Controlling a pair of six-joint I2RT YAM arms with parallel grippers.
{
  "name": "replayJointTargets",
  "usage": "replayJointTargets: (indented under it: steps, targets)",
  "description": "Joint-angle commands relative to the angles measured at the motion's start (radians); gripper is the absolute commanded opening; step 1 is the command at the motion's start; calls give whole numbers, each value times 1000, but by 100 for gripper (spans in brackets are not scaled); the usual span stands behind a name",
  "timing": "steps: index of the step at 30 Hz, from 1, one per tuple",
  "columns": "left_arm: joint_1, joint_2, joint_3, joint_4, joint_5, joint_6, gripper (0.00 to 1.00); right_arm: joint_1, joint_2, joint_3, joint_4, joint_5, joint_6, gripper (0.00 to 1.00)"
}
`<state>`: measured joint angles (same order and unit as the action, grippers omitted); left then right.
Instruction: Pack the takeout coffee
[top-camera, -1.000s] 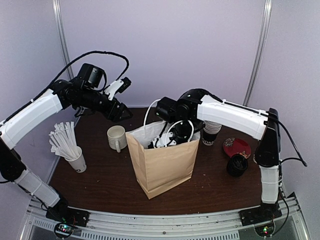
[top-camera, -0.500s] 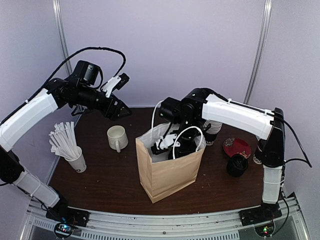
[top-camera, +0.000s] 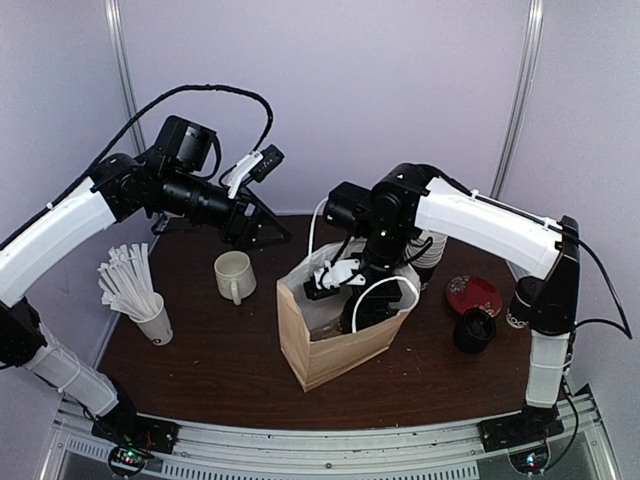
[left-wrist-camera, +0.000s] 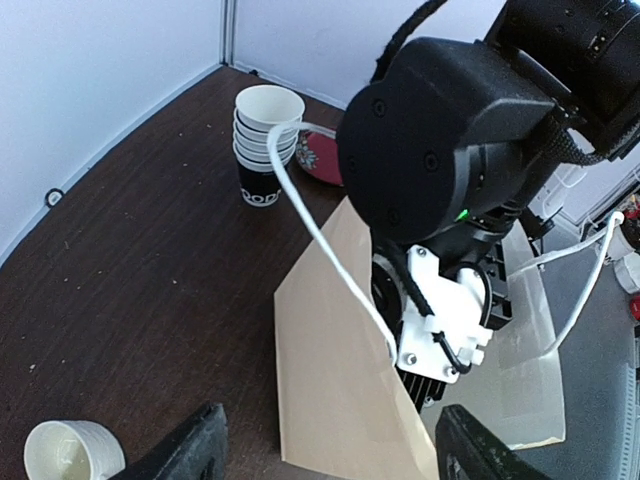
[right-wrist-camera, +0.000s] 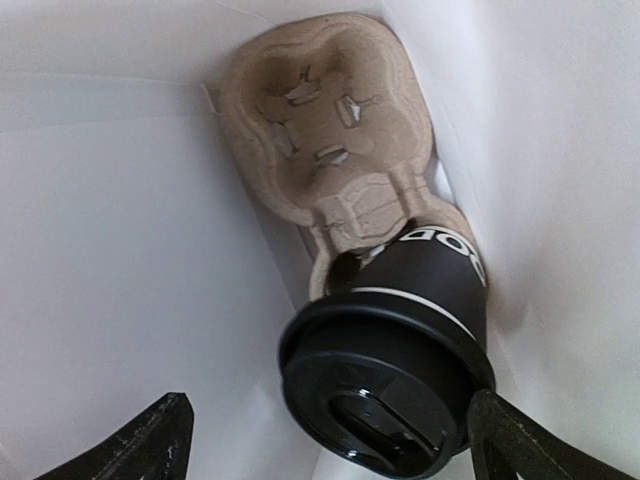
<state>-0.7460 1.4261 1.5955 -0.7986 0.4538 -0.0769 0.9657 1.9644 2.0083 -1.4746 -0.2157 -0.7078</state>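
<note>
Inside the brown paper bag (top-camera: 335, 345), one takeout coffee (right-wrist-camera: 400, 355), black with a black lid and white lettering, leans tilted in the near pocket of a pulp carrier tray (right-wrist-camera: 330, 140). My right gripper (right-wrist-camera: 328, 420) hangs open just above its lid, the left finger well off it and the right finger (right-wrist-camera: 530, 445) close beside the rim. From above, the right gripper (top-camera: 350, 295) reaches down into the bag's mouth. A second lidded black cup (top-camera: 473, 330) stands on the table to the right. My left gripper (left-wrist-camera: 335, 445) is open and empty, hovering over the bag's (left-wrist-camera: 330, 380) left side.
A white mug (top-camera: 233, 275) and a white cup of sticks (top-camera: 150, 315) stand left of the bag. A stack of paper cups (left-wrist-camera: 265, 140) and a red lid (top-camera: 473, 293) sit behind and to the right. The bag's white handle (left-wrist-camera: 330, 260) loops over the right wrist.
The top of the bag has shifted a little to the right with the right gripper inside it. The left gripper has swung right, toward the bag.
</note>
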Motion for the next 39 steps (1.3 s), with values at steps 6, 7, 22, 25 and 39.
replayJointTargets:
  steps: [6,7,22,25,39]
  targets:
    - [-44,123,17,215,16,-138,71,9,-35,11,-14,-40,11,99]
    - [-44,131,15,239,20,-147,69,10,-33,13,-15,-43,13,99]
    - [-44,250,70,334,45,-180,0,36,-77,47,-22,-97,-16,81]
    - [-43,245,69,345,40,-178,0,36,-75,70,-33,-90,-22,86]
    - [-36,194,59,315,-19,-143,0,30,-173,204,-13,-21,-30,94]
